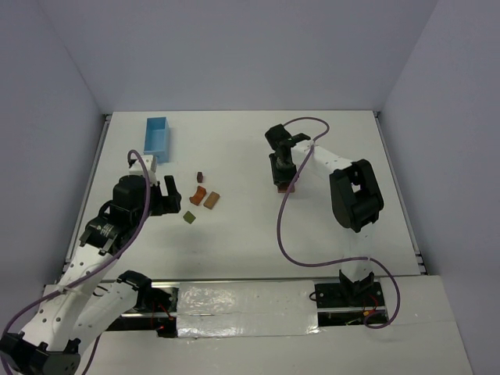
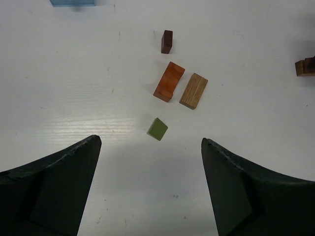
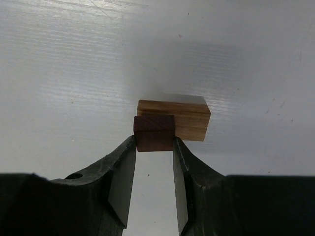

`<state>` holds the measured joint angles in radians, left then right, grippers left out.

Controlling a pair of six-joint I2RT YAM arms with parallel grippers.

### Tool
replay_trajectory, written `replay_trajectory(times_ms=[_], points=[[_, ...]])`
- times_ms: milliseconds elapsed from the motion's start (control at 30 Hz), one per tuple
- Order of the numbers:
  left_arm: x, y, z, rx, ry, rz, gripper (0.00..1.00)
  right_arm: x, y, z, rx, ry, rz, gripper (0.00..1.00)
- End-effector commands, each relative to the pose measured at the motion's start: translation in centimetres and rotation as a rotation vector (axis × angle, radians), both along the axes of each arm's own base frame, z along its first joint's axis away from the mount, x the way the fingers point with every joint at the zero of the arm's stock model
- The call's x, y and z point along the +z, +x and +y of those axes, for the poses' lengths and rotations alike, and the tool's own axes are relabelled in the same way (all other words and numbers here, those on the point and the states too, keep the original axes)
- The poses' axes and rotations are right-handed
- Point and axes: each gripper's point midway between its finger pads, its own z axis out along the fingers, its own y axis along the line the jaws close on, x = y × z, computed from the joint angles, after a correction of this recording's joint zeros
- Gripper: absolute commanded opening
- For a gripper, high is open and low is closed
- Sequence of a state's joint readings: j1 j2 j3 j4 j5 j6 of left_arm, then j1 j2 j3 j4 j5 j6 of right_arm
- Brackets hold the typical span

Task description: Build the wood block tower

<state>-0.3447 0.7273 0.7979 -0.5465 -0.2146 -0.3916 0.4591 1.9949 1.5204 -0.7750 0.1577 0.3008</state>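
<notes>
Right pincer (image 3: 154, 143): narrow, clamped on a dark cube (image 3: 154, 130), pads on its two side faces. Grip looks square and centred.

Left pincer (image 2: 150, 142): spread wide, holding nothing, hanging above the loose pieces.

Tower site: right half of the table (image 1: 234, 242), under my right pincer. So far it is a tan block (image 3: 182, 118) lying flat, with the cube at its near edge. From the wrist view I cannot tell whether the cube rests on the block, hangs above it, or stands just beside it.

Loose stock, left of centre, all apart from one another: dark block (image 2: 167, 41), arch (image 2: 169, 81) just beside a tan rectangle (image 2: 194, 90), and a green piece (image 2: 157, 129) nearest my left fingers. A blue box (image 1: 156, 133) sits far left, not part of this.

Step in hand, as I judge it: seat the cube on the tan block.

Notes for doing it well:
- Bring the cube wholly over the block's top face, sides parallel to its edges.
- Lower straight, no sideways drag; the block is light and will skid.
- Release only once the cube sits flat, opening slowly so neither pad tugs it.
- Lift vertically.
</notes>
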Motion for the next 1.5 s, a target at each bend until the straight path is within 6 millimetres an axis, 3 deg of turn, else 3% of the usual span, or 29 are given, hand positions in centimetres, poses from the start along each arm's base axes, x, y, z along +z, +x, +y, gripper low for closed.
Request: replay_trajectory(times_ms=[0, 167, 267, 333, 1067, 1467], points=[[1.1, 0.7, -0.4, -0.024, -0.005, -0.043, 0.95, 0.3, 0.3, -0.2, -0.004, -0.003, 0.000, 0.20], [1.1, 0.7, -0.6, -0.032, -0.006, -0.043, 0.95, 0.2, 0.3, -0.1, -0.005, 0.009, 0.002, 0.39], [0.9, 0.7, -0.6, -0.035, -0.006, -0.036, 0.95, 0.4, 0.2, 0.1, -0.007, 0.021, -0.007, 0.40], [1.0, 0.8, -0.7, -0.038, -0.006, -0.036, 0.95, 0.2, 0.1, 0.1, -0.010, 0.025, -0.002, 0.50], [0.7, 0.7, -0.9, -0.052, -0.006, -0.029, 0.95, -1.4, 0.0, 0.1, -0.056, 0.025, 0.012, 0.47], [0.7, 0.6, -1.0, -0.056, -0.009, -0.028, 0.95, -1.0, 0.1, 0.0, -0.068, 0.024, 0.001, 0.45]])
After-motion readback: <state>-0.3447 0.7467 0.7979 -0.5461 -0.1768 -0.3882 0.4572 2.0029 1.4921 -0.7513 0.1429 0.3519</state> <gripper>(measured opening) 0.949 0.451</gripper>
